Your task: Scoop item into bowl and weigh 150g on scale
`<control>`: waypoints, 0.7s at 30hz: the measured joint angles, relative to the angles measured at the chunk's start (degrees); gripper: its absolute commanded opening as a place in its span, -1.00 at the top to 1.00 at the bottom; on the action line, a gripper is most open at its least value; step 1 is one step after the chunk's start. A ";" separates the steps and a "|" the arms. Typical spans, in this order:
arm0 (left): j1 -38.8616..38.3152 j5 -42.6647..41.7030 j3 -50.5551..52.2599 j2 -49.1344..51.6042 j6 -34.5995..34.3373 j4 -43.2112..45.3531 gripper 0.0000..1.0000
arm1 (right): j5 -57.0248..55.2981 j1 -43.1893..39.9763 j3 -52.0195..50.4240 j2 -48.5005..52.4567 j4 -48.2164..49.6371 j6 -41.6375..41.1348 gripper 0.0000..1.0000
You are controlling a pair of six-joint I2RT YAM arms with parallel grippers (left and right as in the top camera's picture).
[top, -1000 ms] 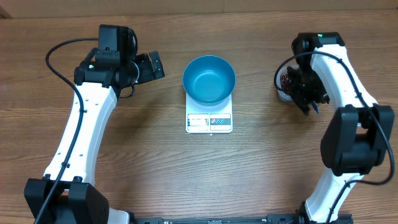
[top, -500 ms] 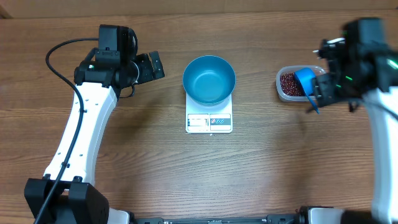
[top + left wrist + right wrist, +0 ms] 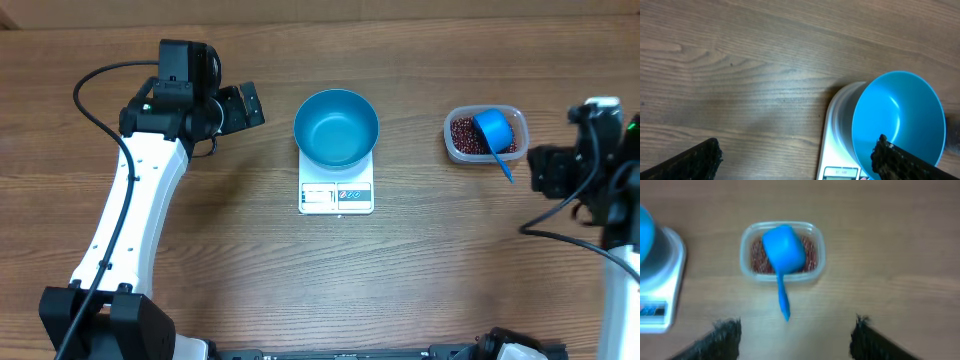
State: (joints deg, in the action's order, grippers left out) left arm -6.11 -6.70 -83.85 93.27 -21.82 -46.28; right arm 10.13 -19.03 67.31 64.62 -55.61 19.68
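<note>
Two grippers are mine, and both stand open with nothing between the fingers. My left gripper [image 3: 797, 165] hangs to the left of the scale [image 3: 336, 196], well apart from it, its fingers [image 3: 695, 160] spread wide over the bare table [image 3: 420, 270]. The bowl [image 3: 336, 127] sits on the far part of the scale, clear of the display strip, its smooth blue inside facing up. The beans [image 3: 463, 133] lie in a clear tub [image 3: 483, 158] well to the right of the scale. The cup of the blue scoop [image 3: 494, 131] rests on them, and its handle reaches out over the tub's near rim. My right gripper [image 3: 795, 340] is farther right of the scale than the tub. The handle's tip points at the gap between my fingers [image 3: 720, 340] but stops short, so I touch neither scoop nor beans
</note>
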 measured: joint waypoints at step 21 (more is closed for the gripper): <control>0.00 -0.07 0.00 0.00 0.00 -0.02 -0.99 | 12.22 -1.99 -33.57 -0.20 36.02 3.74 -0.05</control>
State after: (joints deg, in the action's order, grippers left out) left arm -6.11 -6.76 -83.85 93.27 -21.82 -46.30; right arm 22.35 -21.02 33.74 64.42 -19.59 23.42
